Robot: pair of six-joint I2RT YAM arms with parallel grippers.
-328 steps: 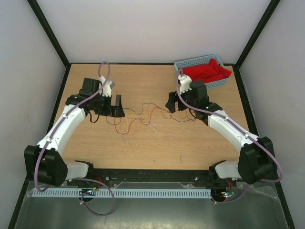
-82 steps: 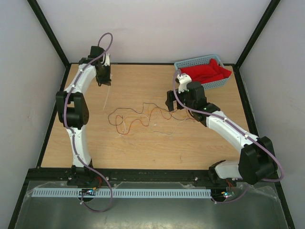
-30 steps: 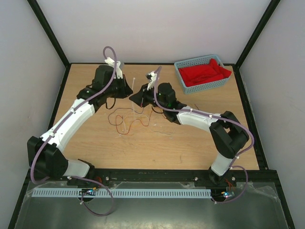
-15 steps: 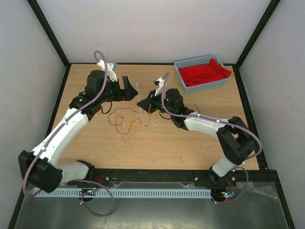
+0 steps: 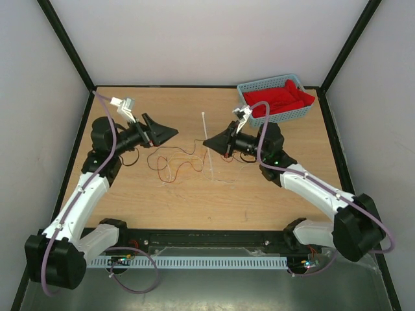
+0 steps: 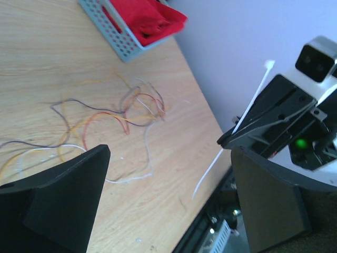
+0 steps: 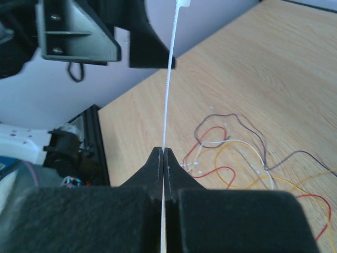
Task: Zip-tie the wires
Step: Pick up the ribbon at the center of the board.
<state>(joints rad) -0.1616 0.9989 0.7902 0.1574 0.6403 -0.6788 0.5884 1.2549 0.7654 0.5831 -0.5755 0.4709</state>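
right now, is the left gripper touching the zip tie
Apart. The top view shows bare table between the open left gripper and the zip tie, which the right gripper pinches.

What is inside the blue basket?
The blue basket holds bunched red cloth. Anything beneath the cloth is covered, so it cannot be seen.

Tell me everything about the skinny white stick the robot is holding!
It is a thin white zip tie, plastic by the look, straight and not looped, with a small square head at the top. The shut right hand pinches it near the middle and holds it roughly upright; its tail hangs down near the wires.
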